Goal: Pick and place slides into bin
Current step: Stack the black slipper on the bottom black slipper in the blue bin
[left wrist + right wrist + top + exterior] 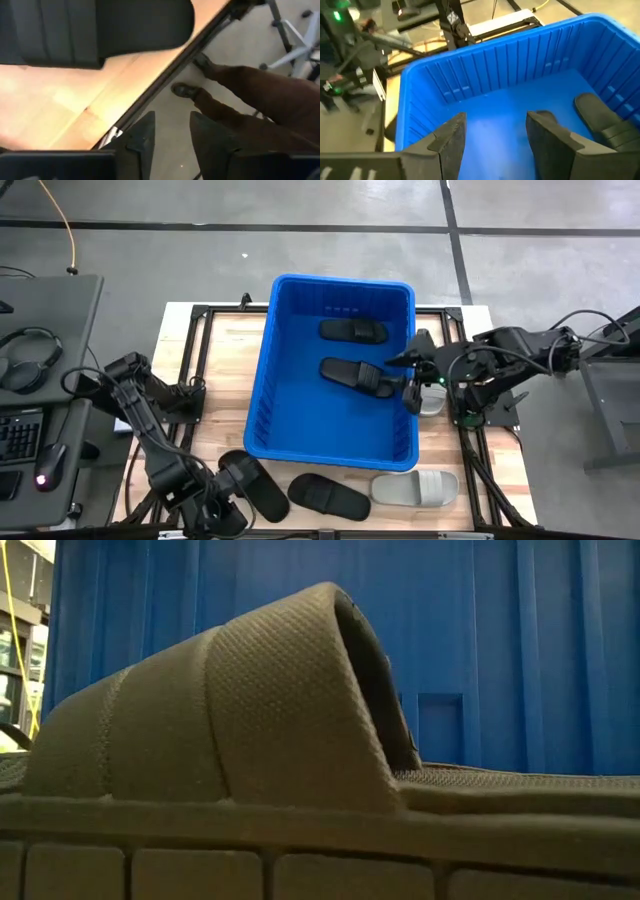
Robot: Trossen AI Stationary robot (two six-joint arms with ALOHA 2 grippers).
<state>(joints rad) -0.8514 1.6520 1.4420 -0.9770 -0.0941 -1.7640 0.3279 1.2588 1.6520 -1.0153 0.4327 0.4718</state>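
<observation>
At the near edge of the worktop (225,340), my left hand (222,515) hangs low beside a black slide (254,485), its fingers (141,140) a little apart with nothing between them. In my left wrist view a black slide lies across the upper left, above the pale wood and the worktop's dark frame rail; beyond the edge, a person's legs and shoes (186,90) stand on the floor.

Along the same near edge, a second black slide (328,496) lies next to the first, and a light grey slide (416,488) lies just beyond it toward my right. The low view is filled by one black slide (250,720) seen close up, with the blue bin wall (500,630) rising behind it.

The bin (262,380) sits in the middle of the worktop. Inside it lie two black slides: one near the centre (345,372), one nearer the far wall (352,331).

My right hand (405,385) reaches over the bin's right rim, fingers (451,135) spread and empty above the blue floor, just beside the central slide. Under that arm, outside the bin, a bit of another pale slide (432,402) shows.
</observation>
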